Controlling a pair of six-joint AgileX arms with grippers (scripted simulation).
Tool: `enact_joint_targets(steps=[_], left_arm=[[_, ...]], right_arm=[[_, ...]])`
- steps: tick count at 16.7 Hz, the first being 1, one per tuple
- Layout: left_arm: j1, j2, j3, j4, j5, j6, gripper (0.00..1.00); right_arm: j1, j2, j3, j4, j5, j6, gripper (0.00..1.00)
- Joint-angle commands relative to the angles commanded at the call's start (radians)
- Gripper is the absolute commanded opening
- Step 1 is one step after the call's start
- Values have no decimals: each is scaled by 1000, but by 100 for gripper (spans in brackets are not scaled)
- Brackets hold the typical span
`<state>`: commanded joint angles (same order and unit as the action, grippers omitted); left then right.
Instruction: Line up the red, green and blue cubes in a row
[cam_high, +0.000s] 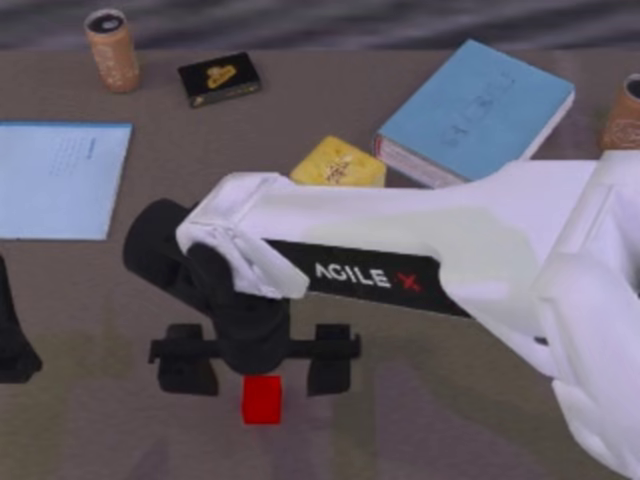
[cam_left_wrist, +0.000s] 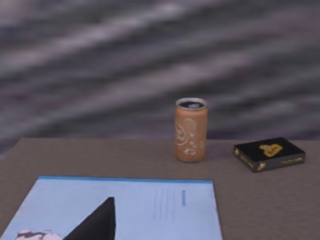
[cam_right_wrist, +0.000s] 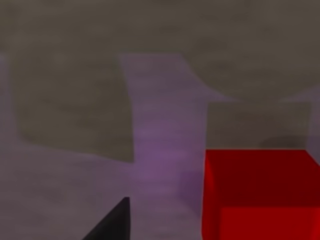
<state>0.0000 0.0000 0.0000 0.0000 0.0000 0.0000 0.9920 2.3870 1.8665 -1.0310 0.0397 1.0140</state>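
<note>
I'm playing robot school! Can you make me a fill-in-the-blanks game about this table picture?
1. The little cube just in front of the right hand is colored ____.
2. The right hand's fingers are spread ____, with nothing held between them.
3. The big book lying at the table's far right has a cover colored ____.
4. The small flat box beside the tan can is mostly ____.

Missing words: red; open; blue; black

Overhead camera; two low wrist cameras
</note>
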Motion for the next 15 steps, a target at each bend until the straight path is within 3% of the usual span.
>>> enact_joint_targets(steps=[7, 15], left_arm=[[0, 0, 0, 0, 0, 0, 100], [0, 0, 0, 0, 0, 0, 100]], right_arm=[[1, -3, 16, -18, 1, 0, 100], [12, -60, 177, -237, -1, 3, 100]])
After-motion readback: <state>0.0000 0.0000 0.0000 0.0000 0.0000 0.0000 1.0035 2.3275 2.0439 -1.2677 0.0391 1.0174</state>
